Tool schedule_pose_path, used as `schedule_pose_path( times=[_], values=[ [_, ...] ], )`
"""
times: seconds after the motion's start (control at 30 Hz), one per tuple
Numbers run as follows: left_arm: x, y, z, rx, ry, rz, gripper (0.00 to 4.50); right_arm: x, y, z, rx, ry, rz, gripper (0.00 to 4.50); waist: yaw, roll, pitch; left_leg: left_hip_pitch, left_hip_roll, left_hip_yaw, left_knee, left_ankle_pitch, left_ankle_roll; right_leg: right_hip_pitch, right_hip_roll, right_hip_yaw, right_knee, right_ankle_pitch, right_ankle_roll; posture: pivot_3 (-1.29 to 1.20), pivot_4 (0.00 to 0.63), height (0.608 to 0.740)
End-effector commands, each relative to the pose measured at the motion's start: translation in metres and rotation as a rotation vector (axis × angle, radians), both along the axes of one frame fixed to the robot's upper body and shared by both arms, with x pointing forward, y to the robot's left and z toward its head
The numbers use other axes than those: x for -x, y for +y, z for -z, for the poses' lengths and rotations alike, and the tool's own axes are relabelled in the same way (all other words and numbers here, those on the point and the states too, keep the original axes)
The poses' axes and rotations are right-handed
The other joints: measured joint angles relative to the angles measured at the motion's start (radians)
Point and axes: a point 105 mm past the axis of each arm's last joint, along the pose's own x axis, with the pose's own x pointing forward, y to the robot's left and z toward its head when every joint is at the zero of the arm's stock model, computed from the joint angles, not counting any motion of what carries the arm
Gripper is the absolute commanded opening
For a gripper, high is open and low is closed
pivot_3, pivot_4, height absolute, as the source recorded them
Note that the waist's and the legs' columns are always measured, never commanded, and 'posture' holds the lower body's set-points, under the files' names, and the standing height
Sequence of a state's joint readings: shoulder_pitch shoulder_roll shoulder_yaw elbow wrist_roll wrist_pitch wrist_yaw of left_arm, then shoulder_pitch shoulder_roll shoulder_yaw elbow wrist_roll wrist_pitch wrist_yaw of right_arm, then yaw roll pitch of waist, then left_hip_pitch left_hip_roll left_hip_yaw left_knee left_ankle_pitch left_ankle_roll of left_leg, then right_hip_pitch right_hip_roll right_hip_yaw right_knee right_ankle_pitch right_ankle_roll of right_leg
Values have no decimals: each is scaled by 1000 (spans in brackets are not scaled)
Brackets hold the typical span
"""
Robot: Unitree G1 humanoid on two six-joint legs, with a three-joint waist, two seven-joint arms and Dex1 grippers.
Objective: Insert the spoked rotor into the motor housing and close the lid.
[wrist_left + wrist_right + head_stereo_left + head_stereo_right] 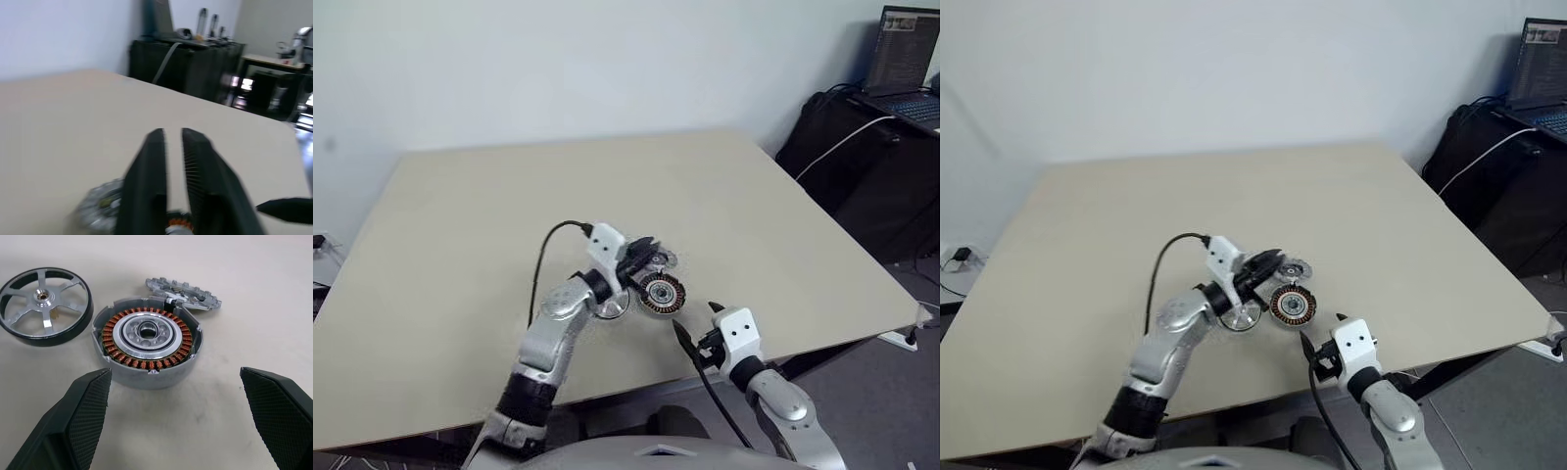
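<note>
spoked rotor (45,300) lying on the tabletop (509,215) beside motor housing (147,342); left fingers (146,166) closed empty, right fingers (93,396) open; left moving high above the table.

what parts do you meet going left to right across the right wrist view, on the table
spoked rotor → motor housing → lid, which leans against the housing's far rim, partly behind it

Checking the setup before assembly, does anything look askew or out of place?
Yes: the grey scalloped lid is tilted, one edge propped on the rim of the copper-wound motor housing. The silver spoked rotor lies flat beside it.
</note>
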State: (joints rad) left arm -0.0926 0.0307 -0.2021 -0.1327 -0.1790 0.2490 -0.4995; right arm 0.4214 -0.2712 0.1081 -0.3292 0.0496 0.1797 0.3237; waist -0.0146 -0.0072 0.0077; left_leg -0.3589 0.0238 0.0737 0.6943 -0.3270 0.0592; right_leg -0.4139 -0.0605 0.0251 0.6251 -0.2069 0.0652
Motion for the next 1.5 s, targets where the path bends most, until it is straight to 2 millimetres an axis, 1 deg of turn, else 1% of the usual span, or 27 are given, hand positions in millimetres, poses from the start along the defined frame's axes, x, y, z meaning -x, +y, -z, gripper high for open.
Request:
schedule_pose_path(
  times=[0.03, 0.1, 0.13, 0.2, 0.23, 0.3, 0.4, 0.47, 0.57, 0.67, 0.8, 0.87, 0.97, 1.03, 1.07, 1.1, 1.13, 1.27, 1.47, 1.5],
  values=[
    [-2, 42, -5, 9, -23, -169, 24, -12, 6, -18, -42, -59, -9, 4500, 0, 0, 0, 0, 0, 0, 0, 0, 0, 0, 0, 0, 0, 0, 0, 0, 0, 740],
    [1, 72, 5, -16, -10, -294, 24, -18, 9, -21, -56, -54, 0, 4500, 0, 0, 1, 0, 0, 0, 1, 0, 0, 0, 0, 0, 0, 0, 0, 0, 0, 740],
    [5, 82, 9, -21, -7, -333, 24, -22, 11, -23, -64, -55, 4, 4500, 0, 0, 1, 0, 0, 0, 1, 0, 0, 0, 0, -1, 0, 0, 0, 0, 0, 740],
    [17, 93, 17, -73, -25, -351, 24, -27, 17, -27, -70, -57, -14, 4500, 0, 0, 1, 0, 1, 0, 1, 0, 0, 0, 0, -1, 0, 0, -1, 0, 0, 740],
    [24, 95, 23, -112, -31, -336, 24, -29, 20, -28, -69, -54, -31, 4500, 1, 0, 1, 0, 1, 0, 1, 0, 0, 0, 0, -1, 0, 2, -4, 0, 0, 740],
    [39, 92, 32, -152, -23, -279, 24, -33, 25, -29, -64, -47, -52, 4500, 3, 1, 2, -1, 1, 0, 1, 0, -1, -1, -1, -2, 0, 2, -5, 0, 0, 740],
    [65, 83, 47, -172, 16, -168, 24, -43, 38, -29, -46, -26, -108, 4500, 2, 3, 3, -1, 1, 1, 1, -1, -1, -5, -3, -3, -1, 2, -6, 0, 0, 740],
    [71, 80, 51, -170, 30, -145, 24, -48, 44, -29, -44, -14, -128, 4500, 1, 4, 4, -1, 1, 1, 1, -1, -1, -6, -4, -3, 0, 2, -6, 0, 0, 740],
    [75, 73, 55, -160, 46, -117, 24, -54, 54, -23, -59, 33, -156, 4500, 2, 4, 5, -1, 2, 0, 1, -1, -1, -7, -3, -5, 0, 2, -6, 0, 0, 740],
    [75, 69, 56, -154, 54, -103, 24, -57, 61, -19, -60, 56, -180, 4500, 0, 6, 5, -2, 3, 0, 1, -1, -1, -7, -1, -5, 1, 2, -6, 0, 0, 740],
    [74, 70, 61, -169, 67, -116, 24, -48, 71, -14, -86, 121, -253, 4500, -1, 6, 5, -4, 2, 1, 1, -1, -1, -9, -1, -4, 0, 2, -6, 0, 0, 740],
    [74, 71, 62, -172, 73, -119, 24, -44, 72, -13, -87, 134, -272, 4500, -2, 6, 5, -4, 2, 1, 1, -1, -1, -9, -1, -4, 0, 2, -6, 0, 0, 740],
    [74, 72, 65, -176, 81, -122, 24, -45, 68, -15, -85, 123, -259, 4500, -5, 6, 5, -4, 2, 1, 1, -1, -1, -8, -1, -4, 0, 2, -6, 0, 0, 740],
    [73, 72, 66, -176, 86, -126, 24, -48, 61, -23, -114, 97, -225, 4500, -6, 6, 5, -3, 2, 1, 1, -1, -1, -8, -1, -5, 1, 2, -6, 0, 0, 740],
    [73, 72, 66, -174, 88, -127, 0, -49, 58, -28, -127, 83, -216, 4066, -7, 6, 6, -3, 2, 1, 1, -1, -1, -8, -1, -5, 1, 2, -6, 0, 0, 740],
    [72, 72, 66, -174, 89, -127, 0, -48, 56, -31, -134, 74, -213, 3889, -7, 6, 6, -3, 2, 1, 1, -1, -1, -8, -1, -4, 1, 2, -6, 0, 0, 740],
    [72, 71, 67, -173, 90, -127, 0, -47, 55, -33, -136, 70, -214, 3537, -7, 6, 6, -3, 2, 1, 1, -1, -1, -8, -1, -4, 1, 2, -6, 0, 0, 740],
    [71, 69, 68, -170, 94, -122, 0, -44, 51, -28, -106, 88, -218, 2226, -8, 6, 5, -3, 2, 1, 1, -1, -1, -8, -1, -4, 1, 2, -6, 0, 0, 740],
    [69, 67, 68, -165, 90, -105, 0, -51, 51, -18, -72, 116, -195, 237, -9, 6, 5, -3, 2, 1, 1, -1, -1, -8, 0, -4, 1, 2, -6, 0, 0, 740],
    [69, 67, 68, -165, 89, -103, 0, -52, 51, -17, -68, 118, -194, 39, -10, 6, 5, -3, 2, 1, 1, -1, -1, -8, 0, -4, 1, 2, -6, 0, 0, 740]
  ],
)
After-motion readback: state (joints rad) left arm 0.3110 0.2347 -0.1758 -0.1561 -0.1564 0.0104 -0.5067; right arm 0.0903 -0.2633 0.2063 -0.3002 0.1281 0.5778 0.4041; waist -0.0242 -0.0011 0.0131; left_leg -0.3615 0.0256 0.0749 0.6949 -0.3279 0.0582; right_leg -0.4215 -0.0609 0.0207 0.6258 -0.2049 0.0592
